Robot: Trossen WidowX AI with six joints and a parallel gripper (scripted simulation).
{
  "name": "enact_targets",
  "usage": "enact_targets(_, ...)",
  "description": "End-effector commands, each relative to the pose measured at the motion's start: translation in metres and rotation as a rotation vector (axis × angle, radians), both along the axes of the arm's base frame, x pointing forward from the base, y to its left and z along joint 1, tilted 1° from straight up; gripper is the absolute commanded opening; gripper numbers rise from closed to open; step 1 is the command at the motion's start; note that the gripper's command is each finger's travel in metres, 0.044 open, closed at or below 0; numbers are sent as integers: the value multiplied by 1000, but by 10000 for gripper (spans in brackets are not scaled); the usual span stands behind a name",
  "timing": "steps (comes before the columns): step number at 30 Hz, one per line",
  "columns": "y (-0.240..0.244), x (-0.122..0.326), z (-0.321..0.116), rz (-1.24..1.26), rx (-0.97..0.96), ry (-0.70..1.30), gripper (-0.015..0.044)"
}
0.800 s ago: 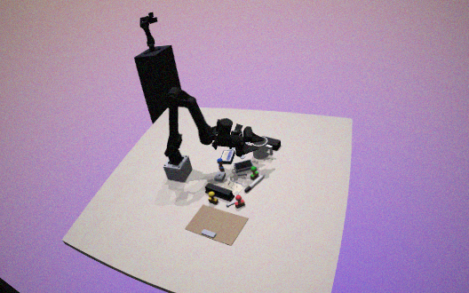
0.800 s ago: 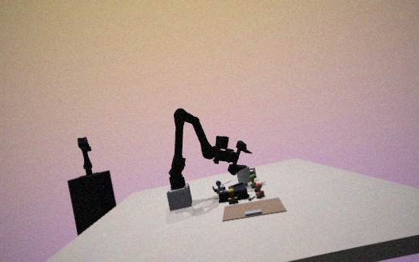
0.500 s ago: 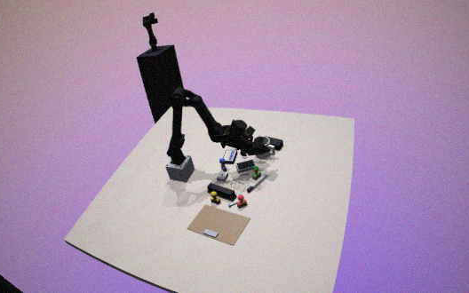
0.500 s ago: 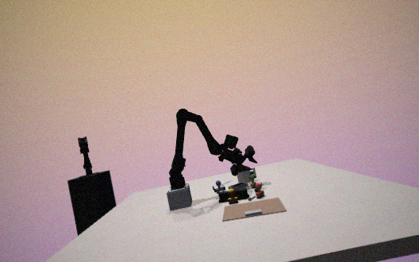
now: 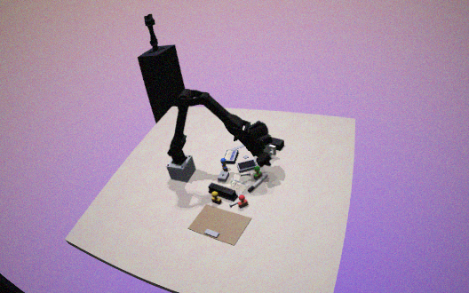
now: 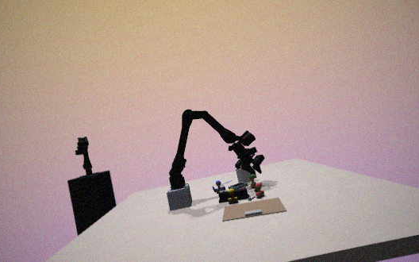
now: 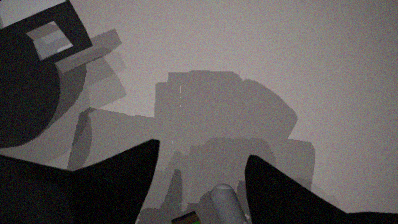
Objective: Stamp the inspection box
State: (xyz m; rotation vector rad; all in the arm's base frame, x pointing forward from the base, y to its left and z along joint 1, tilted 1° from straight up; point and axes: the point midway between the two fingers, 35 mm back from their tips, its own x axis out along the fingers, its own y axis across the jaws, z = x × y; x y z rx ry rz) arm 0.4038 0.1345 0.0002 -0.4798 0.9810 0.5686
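Observation:
My gripper (image 5: 272,153) (image 6: 255,171) (image 7: 203,156) is partly open and empty, above the bench beside the green-knobbed stamp (image 5: 257,171) (image 6: 252,180). A corner of a dark base with a green edge shows at the bottom of the wrist view. Other small stamps have a blue knob (image 5: 223,161) (image 6: 217,183), a yellow knob (image 5: 215,194) (image 6: 231,191) and a red knob (image 5: 242,198). Which one reads PASS cannot be told. A dark, open pad (image 5: 247,165) lies left of the green-knobbed stamp. The card and its box cannot be made out clearly.
A brown sheet (image 5: 236,224) (image 6: 272,204) bears a pale bar (image 5: 211,233). A black rack (image 5: 223,191) stands behind it. A grey rod (image 5: 258,183) (image 7: 227,202) lies near the green-knobbed stamp. A mug (image 7: 30,95) is close beside the gripper. A second pad (image 5: 231,155) lies farther back.

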Motion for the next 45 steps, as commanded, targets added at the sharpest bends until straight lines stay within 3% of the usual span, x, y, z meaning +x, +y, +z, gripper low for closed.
enact_targets(1, -35, -9, 37, -540, -42, 408, 219)
enact_targets(4, -43, -24, 43, -612, -83, 495, 219)
enact_targets(21, -43, -25, 43, -616, -85, 499, 219)
enact_targets(45, -43, -22, 5, -616, -85, 499, 219)
